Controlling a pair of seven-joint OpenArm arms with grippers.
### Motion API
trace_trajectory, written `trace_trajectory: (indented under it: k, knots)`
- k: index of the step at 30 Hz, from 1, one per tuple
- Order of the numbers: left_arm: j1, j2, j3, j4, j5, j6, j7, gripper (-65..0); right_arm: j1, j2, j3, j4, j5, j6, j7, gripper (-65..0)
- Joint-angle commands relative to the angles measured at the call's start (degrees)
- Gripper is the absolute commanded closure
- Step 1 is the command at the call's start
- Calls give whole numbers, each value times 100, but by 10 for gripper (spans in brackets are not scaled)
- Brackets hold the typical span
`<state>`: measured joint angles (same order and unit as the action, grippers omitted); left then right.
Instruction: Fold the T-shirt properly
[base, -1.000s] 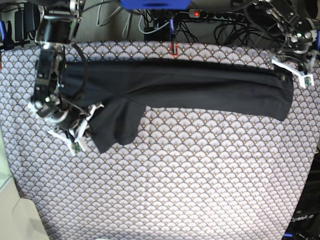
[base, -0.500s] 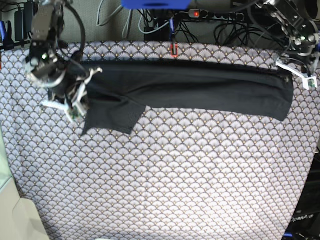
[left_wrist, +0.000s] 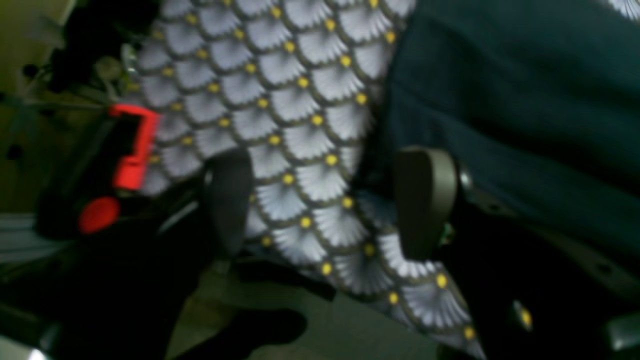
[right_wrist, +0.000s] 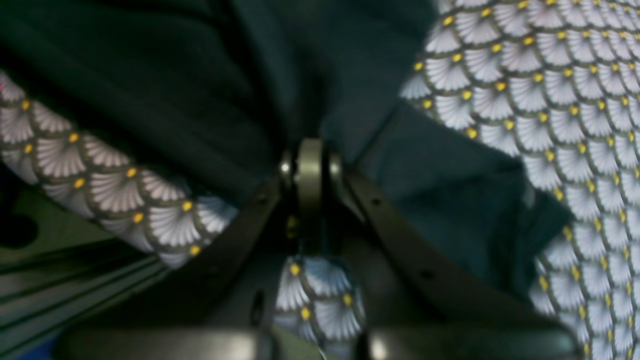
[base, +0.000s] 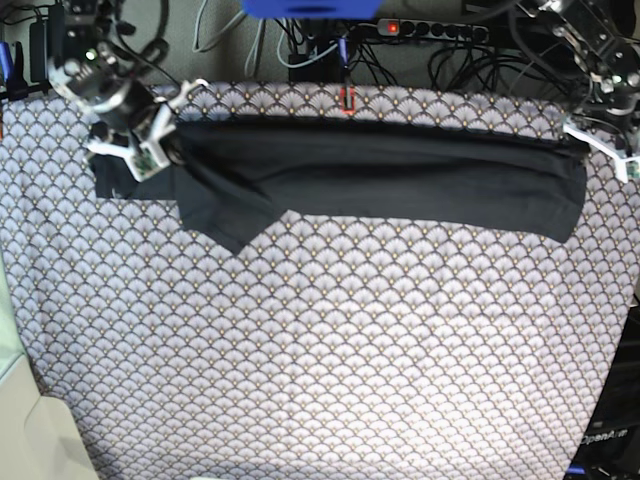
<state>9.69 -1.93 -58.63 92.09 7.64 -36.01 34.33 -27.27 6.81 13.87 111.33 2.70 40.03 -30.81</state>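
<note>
Right end effector pinched on T-shirt sleeve, for folding inward; left end effector wide, beside T-shirt's hem.

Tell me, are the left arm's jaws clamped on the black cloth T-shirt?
No: in the left wrist view the left gripper stands wide open over patterned tablecloth, the black cloth T-shirt beside it.

The T-shirt is plain black soft cloth with no print, folded into a long narrow band lying flat across the far part of the table. Its right end is squared off near the table's edge. At the left end a loose flap angles down toward the viewer.
</note>
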Motion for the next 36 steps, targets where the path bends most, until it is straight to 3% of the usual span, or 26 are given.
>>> trace_trajectory:
  k: [1,10,18,31,36]
  knots:
    - [-33,-189,-23,105,-74,71,-149,-435,-73,44,86,98,60,-3,184,-1]
    - [-33,-356,-31,105,-65,71,-158,-435,-495,44,719,63,60,-3,764,-1]
    - [2,-365,-40,105,-83,71,-158,-435,-1005,9,710,63,236,-3,1257,-1]
    - [-42,-356,-67,298,-118,62,-158,-435,-1014,9,499,-69,367,-3,1230,-1]
    - [-262,-330,-93,492,-522,62,-149,-435,-988,9,490,-69,359,-3,1221,-1]
